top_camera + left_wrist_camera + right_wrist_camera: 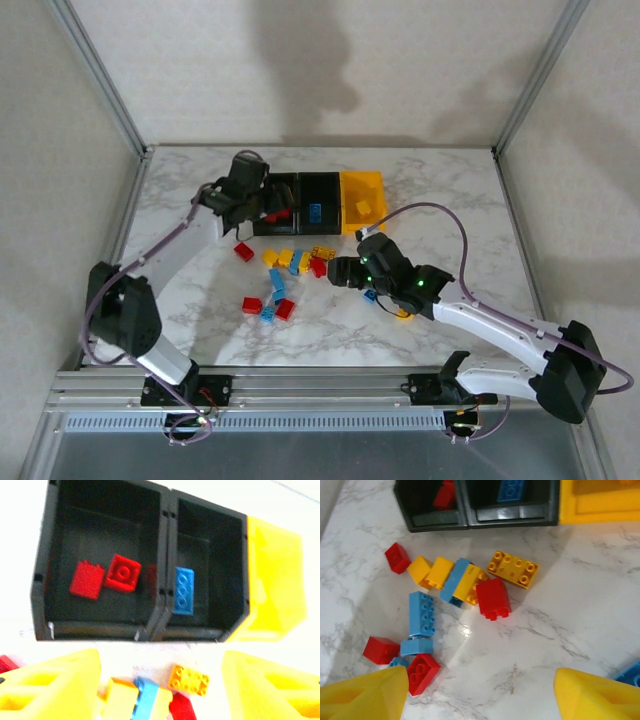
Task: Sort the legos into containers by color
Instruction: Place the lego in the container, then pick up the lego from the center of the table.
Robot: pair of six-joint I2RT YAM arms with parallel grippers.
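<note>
Both empty: left claw [160,680] spread by the upper-left red-lego bin [110,530]; right claw [480,695] spread above loose legos [492,597], likely choosing 1.

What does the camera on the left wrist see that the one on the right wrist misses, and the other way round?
Left wrist: the floor of the left black bin, where two red bricks lie side by side. Right wrist: the loose pile on the marble table, including a long blue brick. Both: the blue brick in the middle black bin, the yellow bin, and an orange-yellow studded brick.
</note>
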